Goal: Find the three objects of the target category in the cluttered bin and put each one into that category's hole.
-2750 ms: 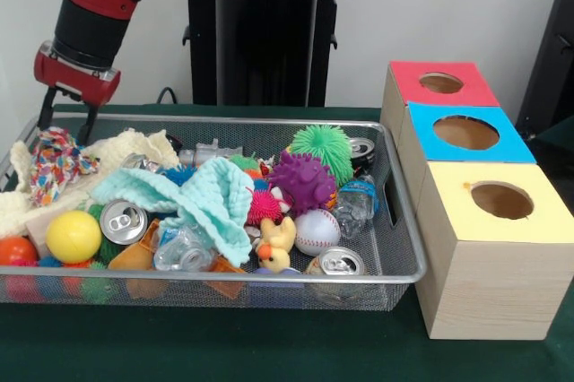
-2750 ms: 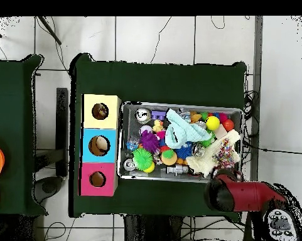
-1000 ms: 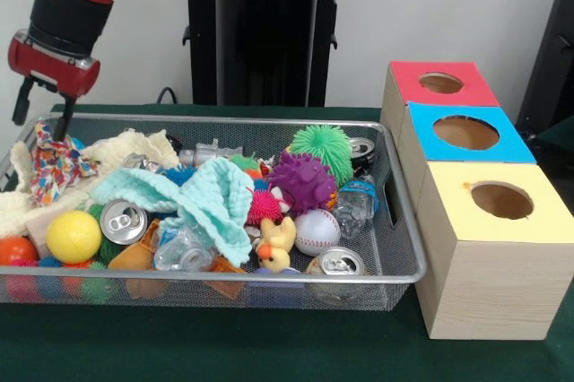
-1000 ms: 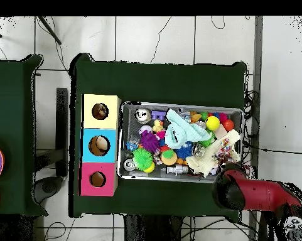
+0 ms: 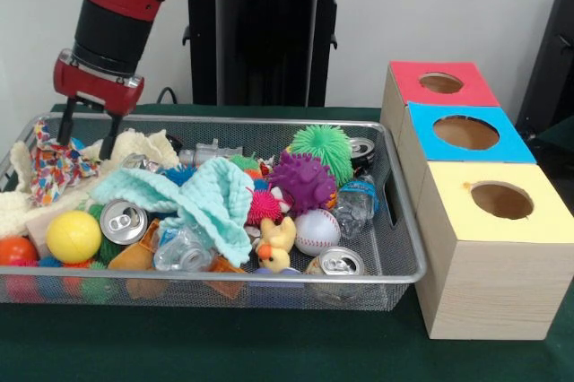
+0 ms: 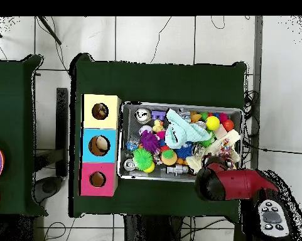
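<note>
End effector (image 5: pixel 87 137) spread open (nothing between its fingers), hanging over the wire-mesh bin (image 5: pixel 405 221), confetti cloth (image 5: pixel 54 167) just beside and below it, cream knitted cloth (image 5: pixel 143 144) beneath, yellow-topped hole (image 5: pixel 501 200) far across.

Red and black arm reaching down from above, tool (image 5: pixel 87 140) pointing downward, its two fingers spread apart
</note>
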